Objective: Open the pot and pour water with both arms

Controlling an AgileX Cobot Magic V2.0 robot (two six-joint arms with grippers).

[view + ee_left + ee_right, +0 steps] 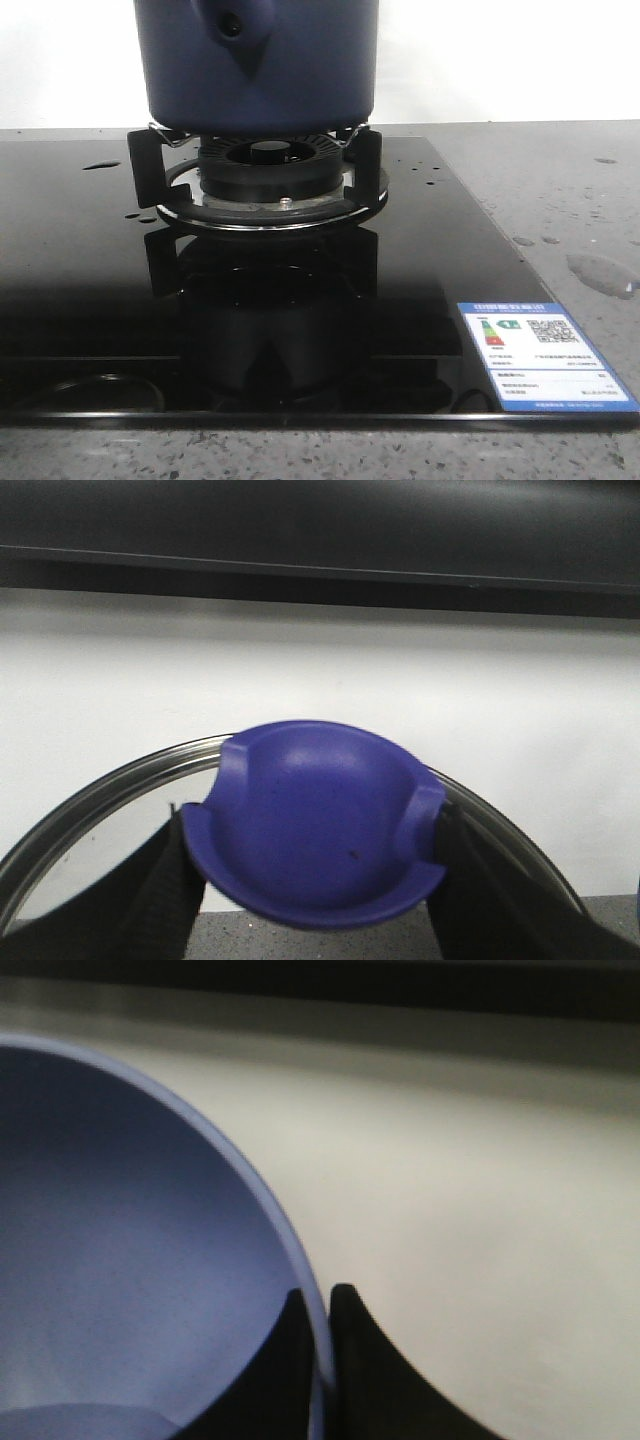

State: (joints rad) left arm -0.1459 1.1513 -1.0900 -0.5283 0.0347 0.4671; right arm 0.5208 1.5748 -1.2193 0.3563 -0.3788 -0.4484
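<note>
Left wrist view: the left gripper (310,880) is pinched on the blue knob (315,825) of a glass lid (90,800) with a metal rim, held up clear against a white wall. In the right wrist view, the right gripper (320,1345) is pressed onto the thin rim of a lighter blue bowl (120,1250), one finger inside, one outside. The pot (257,65) sits on the burner grate (255,175) of the black glass cooktop (90,300), its holed stub facing the camera. Water (600,272) lies as droplets and a puddle on the grey counter (540,190).

Risks: the edge grip on the bowl may slip or twist under load; the lid may swing on its knob and strike something; wet surfaces favour sliding.
</note>
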